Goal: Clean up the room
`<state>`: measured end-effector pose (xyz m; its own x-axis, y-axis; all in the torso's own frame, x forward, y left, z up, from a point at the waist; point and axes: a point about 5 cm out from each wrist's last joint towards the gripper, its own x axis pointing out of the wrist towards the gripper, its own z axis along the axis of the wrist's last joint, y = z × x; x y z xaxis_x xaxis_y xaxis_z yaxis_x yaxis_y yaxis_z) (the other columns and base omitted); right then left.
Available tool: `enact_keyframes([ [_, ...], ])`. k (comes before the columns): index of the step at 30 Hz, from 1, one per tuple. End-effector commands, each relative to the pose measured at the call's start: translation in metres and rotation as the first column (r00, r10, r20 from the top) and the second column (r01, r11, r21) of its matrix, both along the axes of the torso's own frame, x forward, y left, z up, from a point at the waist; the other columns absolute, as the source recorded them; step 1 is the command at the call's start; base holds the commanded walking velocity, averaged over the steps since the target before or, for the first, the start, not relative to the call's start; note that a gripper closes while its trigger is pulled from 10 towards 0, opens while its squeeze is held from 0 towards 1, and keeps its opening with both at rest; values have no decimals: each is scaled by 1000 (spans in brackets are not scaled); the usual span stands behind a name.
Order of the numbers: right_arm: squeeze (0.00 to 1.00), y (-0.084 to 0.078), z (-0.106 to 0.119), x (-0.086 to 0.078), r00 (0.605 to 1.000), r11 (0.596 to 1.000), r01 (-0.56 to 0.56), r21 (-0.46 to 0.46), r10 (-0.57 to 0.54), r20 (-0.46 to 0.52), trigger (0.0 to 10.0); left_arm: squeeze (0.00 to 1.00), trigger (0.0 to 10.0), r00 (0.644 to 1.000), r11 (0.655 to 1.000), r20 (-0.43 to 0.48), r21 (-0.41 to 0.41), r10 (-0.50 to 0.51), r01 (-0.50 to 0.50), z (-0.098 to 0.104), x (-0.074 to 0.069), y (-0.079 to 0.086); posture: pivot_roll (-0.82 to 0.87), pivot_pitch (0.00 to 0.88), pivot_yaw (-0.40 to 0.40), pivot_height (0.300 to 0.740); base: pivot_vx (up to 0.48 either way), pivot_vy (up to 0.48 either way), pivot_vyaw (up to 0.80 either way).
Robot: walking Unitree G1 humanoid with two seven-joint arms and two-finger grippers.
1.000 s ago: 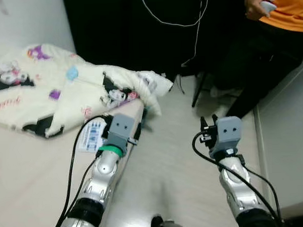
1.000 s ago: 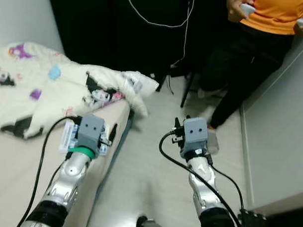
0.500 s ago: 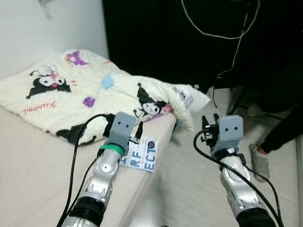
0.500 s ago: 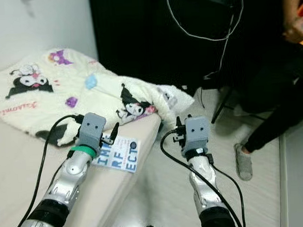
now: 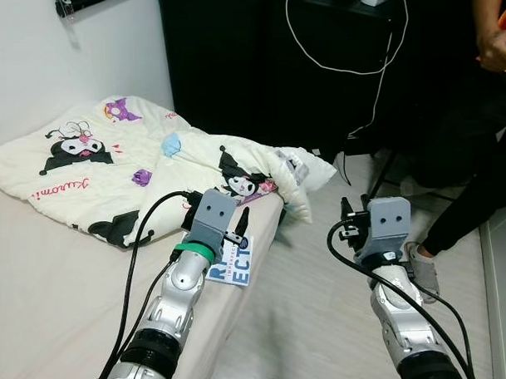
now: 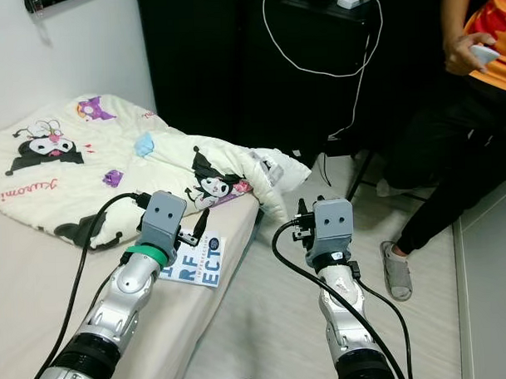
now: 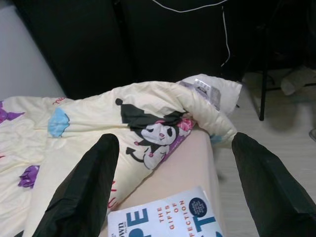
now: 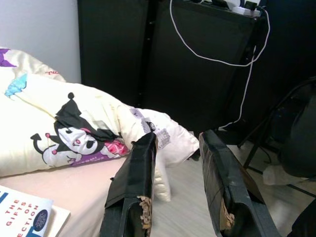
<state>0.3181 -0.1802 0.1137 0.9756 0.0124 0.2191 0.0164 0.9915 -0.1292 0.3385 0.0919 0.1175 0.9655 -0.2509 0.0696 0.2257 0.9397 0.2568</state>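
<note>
A cream blanket with cartoon prints lies crumpled across the head of the bed, one corner hanging over the edge. A white booklet with blue letters lies at the bed's edge. My left gripper hovers well above the booklet, fingers wide open and empty, pointing at the blanket's corner. My right gripper is held over the floor beside the bed, open by a narrow gap with nothing in it.
A black cabinet with a dangling white cable stands behind the bed. At the right a person in an orange top and black trousers holds a controller, one slippered foot on the pale floor. Chair legs stand nearby.
The whole picture has shifted as the camera moved: the bed, blanket and cabinet now show more fully and the person sits farther right. Both arms have moved but stay at about the same height.
</note>
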Motion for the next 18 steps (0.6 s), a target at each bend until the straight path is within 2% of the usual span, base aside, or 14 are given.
enact_keyframes([
  [1, 0, -3, -3, -3, 1000, 1000, 11, 6, -11, -9, 10000, 0, 10000, 1000, 1000, -25, 2, -4, 4, -7, -4, 0, -28, 109, -28, 720, 0, 0, 0],
  [6, 0, -2, -3, -4, 1000, 1000, 6, 13, -6, -6, 10000, 0, 10000, 1000, 1000, -24, 2, -5, 6, -8, -5, 0, -28, 109, -28, 720, 0, 0, 0],
  [8, 0, -2, -3, -4, 1000, 1000, 5, 13, -5, -6, 10000, 0, 10000, 1000, 1000, -24, 2, -6, 6, -8, -5, 0, -28, 109, -28, 720, -270, 0, 0],
  [18, 0, -2, -4, -4, 1000, 1000, 3, 9, -3, -8, 10000, 0, 10000, 1000, 1000, -19, 0, -3, 3, -7, -6, 0, -28, 109, -28, 720, -433, 0, 0],
])
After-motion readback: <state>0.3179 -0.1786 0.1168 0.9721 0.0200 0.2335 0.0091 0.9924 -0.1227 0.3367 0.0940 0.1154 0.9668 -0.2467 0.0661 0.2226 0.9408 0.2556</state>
